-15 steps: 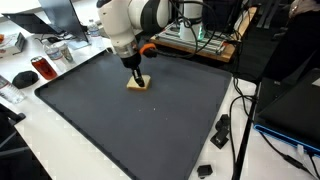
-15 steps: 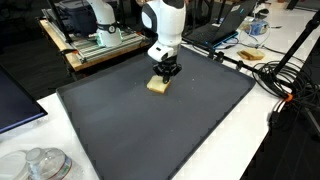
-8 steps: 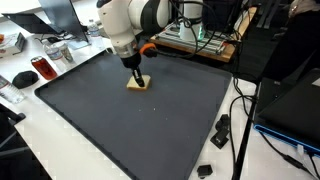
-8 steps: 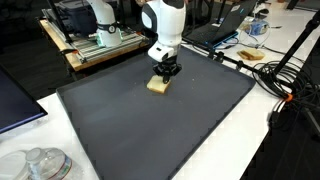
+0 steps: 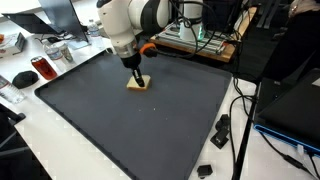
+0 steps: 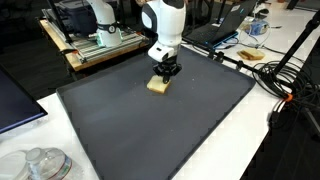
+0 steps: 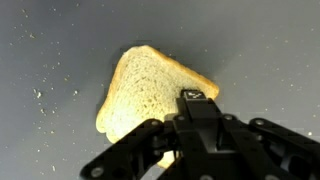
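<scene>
Slice of bread (image 7: 148, 88), pale crumb with a tan crust, lies flat on the dark mat (image 5: 150, 130), toward the mat's far edge in both exterior views (image 6: 157, 86). The wrist view shows its rounded-square outline and scattered crumbs (image 7: 42, 95) on the mat. The gripper (image 7: 193, 100) stands over one edge of the slice; only the exterior views show the arm holding still over it (image 5: 134, 76). The fingers are closed on the slice's edge. The mat covers a white table (image 5: 60, 150). Around it: cables (image 5: 240, 120), a computer mouse (image 5: 22, 78) and clear plastic cups (image 6: 45, 165).
</scene>
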{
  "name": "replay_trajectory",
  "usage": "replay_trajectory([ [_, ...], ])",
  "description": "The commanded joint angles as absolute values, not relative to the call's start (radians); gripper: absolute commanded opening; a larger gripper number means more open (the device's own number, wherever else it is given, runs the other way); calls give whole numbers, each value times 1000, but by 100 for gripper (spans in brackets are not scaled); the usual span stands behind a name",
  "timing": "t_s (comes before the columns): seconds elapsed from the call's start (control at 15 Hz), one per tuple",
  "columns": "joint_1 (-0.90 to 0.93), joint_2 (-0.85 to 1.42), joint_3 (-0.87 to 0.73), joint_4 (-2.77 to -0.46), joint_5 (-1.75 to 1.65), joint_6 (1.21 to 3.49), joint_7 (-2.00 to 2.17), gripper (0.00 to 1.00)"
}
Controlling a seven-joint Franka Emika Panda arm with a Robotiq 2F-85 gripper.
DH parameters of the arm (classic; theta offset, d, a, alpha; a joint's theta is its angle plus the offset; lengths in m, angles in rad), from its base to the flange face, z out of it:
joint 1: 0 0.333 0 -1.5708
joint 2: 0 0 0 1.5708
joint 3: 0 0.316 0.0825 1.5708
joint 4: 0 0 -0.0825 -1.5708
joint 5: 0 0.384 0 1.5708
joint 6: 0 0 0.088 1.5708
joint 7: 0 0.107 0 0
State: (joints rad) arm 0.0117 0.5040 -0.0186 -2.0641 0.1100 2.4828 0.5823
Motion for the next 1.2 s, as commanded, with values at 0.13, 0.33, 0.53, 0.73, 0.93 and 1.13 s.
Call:
replay_trajectory([
  [0.13,24,496,-46,-2092,133,2491,550,5],
  [0.33,25,484,-52,-2095,131,2486,556,5],
  [0.53,27,468,-59,-2100,127,2480,558,5],
  [0.73,26,448,-69,-2110,124,2473,559,5],
  [0.93,23,425,-77,-2124,124,2471,554,5],
  [1.13,23,399,-83,-2140,122,2470,554,5],
])
